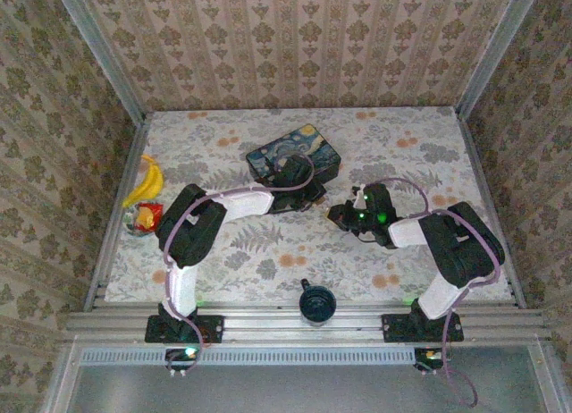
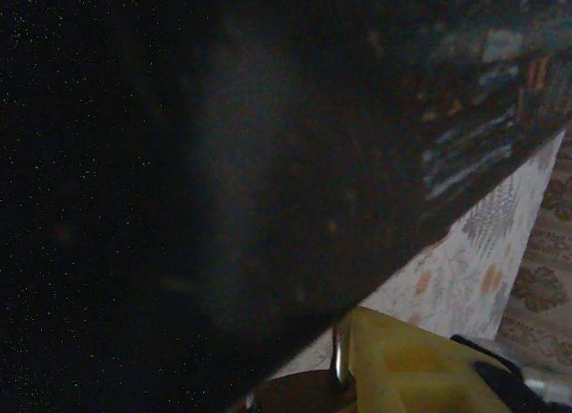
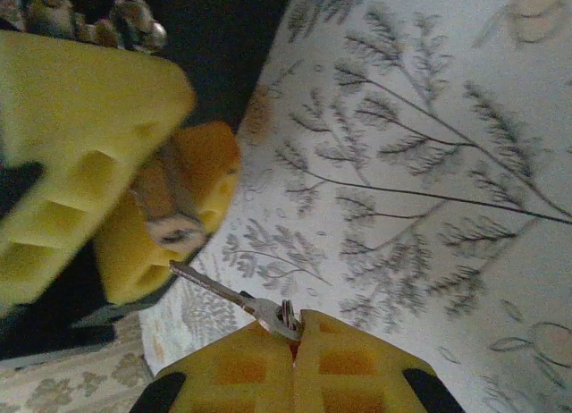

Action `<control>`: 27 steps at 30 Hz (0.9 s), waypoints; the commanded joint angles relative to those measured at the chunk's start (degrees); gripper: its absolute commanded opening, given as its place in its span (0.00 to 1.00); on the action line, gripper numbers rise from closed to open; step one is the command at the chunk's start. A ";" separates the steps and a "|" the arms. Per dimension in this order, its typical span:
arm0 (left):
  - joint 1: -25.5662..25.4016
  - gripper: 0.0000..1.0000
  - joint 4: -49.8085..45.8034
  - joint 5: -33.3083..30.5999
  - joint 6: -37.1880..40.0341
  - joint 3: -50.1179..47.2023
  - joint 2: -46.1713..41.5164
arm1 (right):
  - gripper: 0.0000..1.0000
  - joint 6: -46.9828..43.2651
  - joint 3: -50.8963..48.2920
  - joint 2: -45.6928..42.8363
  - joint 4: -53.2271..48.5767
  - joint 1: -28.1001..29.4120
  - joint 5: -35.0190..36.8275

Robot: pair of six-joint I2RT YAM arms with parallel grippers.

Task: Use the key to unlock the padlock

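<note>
Left gripper [image 3: 181, 161] squeezes tiny brass padlock [image 3: 166, 201] between yellow pads, right beside dark blue painted box [image 1: 295, 154]. Right gripper [image 3: 297, 343] closed tight on head of silver key [image 3: 223, 290]. Key sticks out, points at bottom of padlock. Tip very close to padlock; cannot tell if touching. Flowery tabletop [image 1: 259, 252] below. Banana [image 1: 147, 181] far off by left edge

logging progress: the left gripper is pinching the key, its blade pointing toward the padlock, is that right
Not quite. It is the right gripper that is pinching the key, as the right wrist view shows. The blade does point toward the padlock.
</note>
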 commanded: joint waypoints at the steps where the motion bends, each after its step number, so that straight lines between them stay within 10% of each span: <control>1: -0.71 0.00 -4.28 -0.20 4.26 2.33 -0.40 | 0.00 1.87 3.16 0.74 -2.23 -0.35 -4.06; 27: -2.77 0.00 0.66 -8.31 18.22 2.33 -1.89 | 0.00 4.55 9.02 0.87 -20.80 -1.43 -9.35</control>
